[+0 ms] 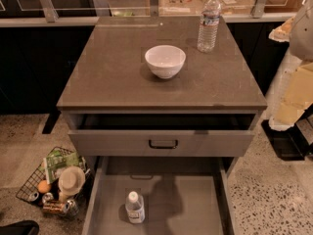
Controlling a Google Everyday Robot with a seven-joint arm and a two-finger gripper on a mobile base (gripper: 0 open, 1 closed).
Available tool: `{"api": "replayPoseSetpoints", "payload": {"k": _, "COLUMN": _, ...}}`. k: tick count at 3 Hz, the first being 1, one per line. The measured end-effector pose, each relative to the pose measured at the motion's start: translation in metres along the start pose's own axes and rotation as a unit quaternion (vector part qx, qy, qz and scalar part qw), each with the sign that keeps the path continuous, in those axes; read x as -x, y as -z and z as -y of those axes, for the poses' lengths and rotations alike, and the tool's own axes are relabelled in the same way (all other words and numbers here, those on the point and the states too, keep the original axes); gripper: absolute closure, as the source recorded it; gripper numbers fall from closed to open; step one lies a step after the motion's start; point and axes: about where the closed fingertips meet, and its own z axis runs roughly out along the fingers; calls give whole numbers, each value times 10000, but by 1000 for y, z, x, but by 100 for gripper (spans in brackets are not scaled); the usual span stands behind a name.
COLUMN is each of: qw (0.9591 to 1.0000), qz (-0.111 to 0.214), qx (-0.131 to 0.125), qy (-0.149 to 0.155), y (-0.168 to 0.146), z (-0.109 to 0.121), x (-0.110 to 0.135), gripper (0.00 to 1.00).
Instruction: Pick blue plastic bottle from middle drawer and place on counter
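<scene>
The blue plastic bottle [135,207] is small and clear, with a white cap. It stands upright on the bare grey floor of the open middle drawer [195,204], left of centre. The brown-grey counter [107,77] tops the cabinet above it. My gripper is in view. Its pale fingers show at the right edge, beside the cabinet and well away from the bottle. A shadow falls on the drawer floor right of the bottle.
A white bowl [165,60] sits mid-counter and a taller clear water bottle [209,22] stands at its back right. The shallower top drawer with a black handle [163,144] is slightly open above the middle drawer. A wire basket of groceries [54,182] lies on the floor at left.
</scene>
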Motion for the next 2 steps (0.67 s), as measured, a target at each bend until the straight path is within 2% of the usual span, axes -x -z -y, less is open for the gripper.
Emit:
{"api": "replayPoseSetpoints", "payload": {"k": 1, "qw": 10000, "qz": 0, "qx": -1, "qy": 0, "y": 0, "z": 0, "x": 0, "gripper": 0}}
{"api": "replayPoseSetpoints", "payload": {"k": 2, "qw": 9996, "qz": 270, "qx": -24, "qy": -89, "y": -8, "z": -7, "x": -11, "gripper": 0}}
